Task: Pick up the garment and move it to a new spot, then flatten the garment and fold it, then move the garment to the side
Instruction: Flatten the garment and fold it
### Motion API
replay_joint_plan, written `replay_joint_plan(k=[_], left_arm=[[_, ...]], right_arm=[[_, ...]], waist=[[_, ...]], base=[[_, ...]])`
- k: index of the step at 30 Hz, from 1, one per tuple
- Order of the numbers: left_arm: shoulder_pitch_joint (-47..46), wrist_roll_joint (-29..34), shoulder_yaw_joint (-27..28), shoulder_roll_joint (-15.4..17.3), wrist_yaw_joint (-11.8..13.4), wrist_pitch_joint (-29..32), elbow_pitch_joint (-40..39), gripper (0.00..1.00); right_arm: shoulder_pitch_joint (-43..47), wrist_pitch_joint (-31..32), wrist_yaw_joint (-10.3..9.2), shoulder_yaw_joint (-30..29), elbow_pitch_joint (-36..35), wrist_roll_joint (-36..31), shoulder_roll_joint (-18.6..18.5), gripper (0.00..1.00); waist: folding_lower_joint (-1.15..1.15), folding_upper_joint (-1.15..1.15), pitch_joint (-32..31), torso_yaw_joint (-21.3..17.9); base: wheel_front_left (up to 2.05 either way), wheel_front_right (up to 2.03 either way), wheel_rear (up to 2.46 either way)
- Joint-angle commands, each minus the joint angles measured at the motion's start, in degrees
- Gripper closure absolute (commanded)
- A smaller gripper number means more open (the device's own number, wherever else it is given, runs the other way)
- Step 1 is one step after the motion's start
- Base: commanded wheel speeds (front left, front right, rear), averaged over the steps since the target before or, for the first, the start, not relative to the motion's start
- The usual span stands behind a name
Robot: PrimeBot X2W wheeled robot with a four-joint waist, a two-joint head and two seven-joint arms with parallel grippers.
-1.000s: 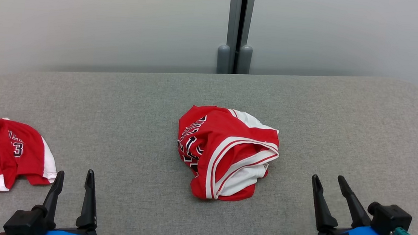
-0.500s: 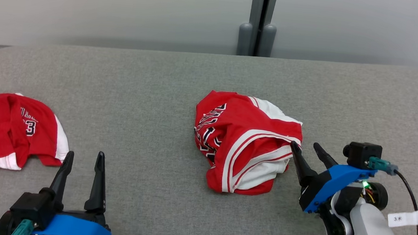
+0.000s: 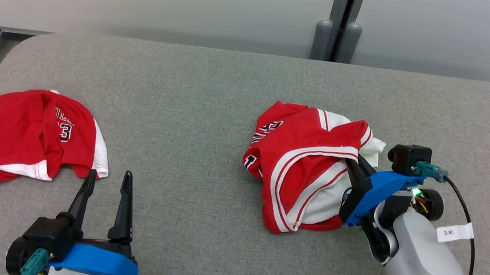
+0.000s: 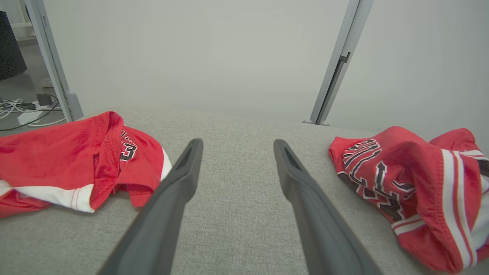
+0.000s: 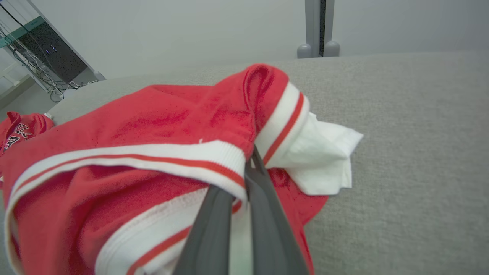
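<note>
Garment [image 3: 305,160] trim (white-red band) clamped in right pincer [image 3: 355,162]; bulk lies leftward.

Red garment [image 3: 305,160], white stripes; grey table [image 3: 194,106]

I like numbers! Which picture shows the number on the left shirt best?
The head view: the left shirt shows the 3 of its number plainly from above. The left wrist view is closer, but part of the number is hidden there too. The right wrist view catches the shirt small at its left edge, too tiny to read.
</note>
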Motion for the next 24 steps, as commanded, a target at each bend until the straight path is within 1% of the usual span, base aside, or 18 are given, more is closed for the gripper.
replay_joint_plan(k=[1, 3, 6, 10, 14, 17, 19, 24], left_arm=[[-0.15, -0.07, -0.08, -0.01, 0.21, -0.29, 0.14, 0.00], [0.47, -0.32, 0.16, 0.09, 0.36, -0.39, 0.20, 0.00], [1.02, -0.37, 0.51, 0.36, 0.65, -0.57, -0.06, 0.00], [1.09, -0.59, 1.18, 0.76, 1.03, -0.74, -0.80, 0.00], [1.46, -0.80, 1.61, 1.14, 1.37, -0.88, -1.43, 0.00], [1.60, -0.68, 1.56, 1.40, 1.53, -1.02, -1.86, 0.00], [1.61, -0.59, 1.47, 1.48, 1.62, -1.07, -2.03, 0.00], [1.71, -0.50, 1.08, 1.59, 1.47, -1.02, -2.05, 0.00]], right_arm=[[-1.44, -1.18, 0.05, 0.49, -0.62, -0.91, -0.26, 1.00], [-2.22, -1.82, 0.05, 1.46, -2.28, -1.62, -0.25, 1.00], [-3.96, -0.88, 0.05, 4.23, -7.37, -0.95, -0.24, 1.00], [-8.38, 2.90, 0.05, 9.37, -17.27, 0.09, -0.24, 1.00], [-14.13, 7.04, 0.05, 13.15, -25.32, 1.62, -0.26, 1.00], [-19.26, 8.50, 0.05, 14.56, -29.78, 3.14, -0.23, 1.00], [-22.75, 8.32, 0.05, 14.92, -32.14, 4.08, -0.21, 1.00], [-29.59, 7.18, 0.04, 14.37, -35.44, 6.14, -0.21, 1.00]], waist=[[-0.01, 0.00, -0.82, -0.29], [-0.01, 0.00, -1.74, -0.65], [-0.01, 0.00, -2.83, -1.39], [-0.01, 0.00, -3.30, -2.64], [-0.01, 0.00, -3.25, -3.77], [-0.01, 0.00, -3.13, -4.12], [-0.01, 0.00, -3.14, -4.16], [-0.01, 0.00, -3.43, -3.90]], base=[[0.00, 0.00, 0.00], [0.00, 0.00, 0.00], [0.00, 0.00, 0.00], [0.00, 0.00, 0.00], [0.00, 0.00, 0.00], [0.00, 0.00, 0.00], [0.00, 0.00, 0.00], [0.00, 0.00, 0.00]])
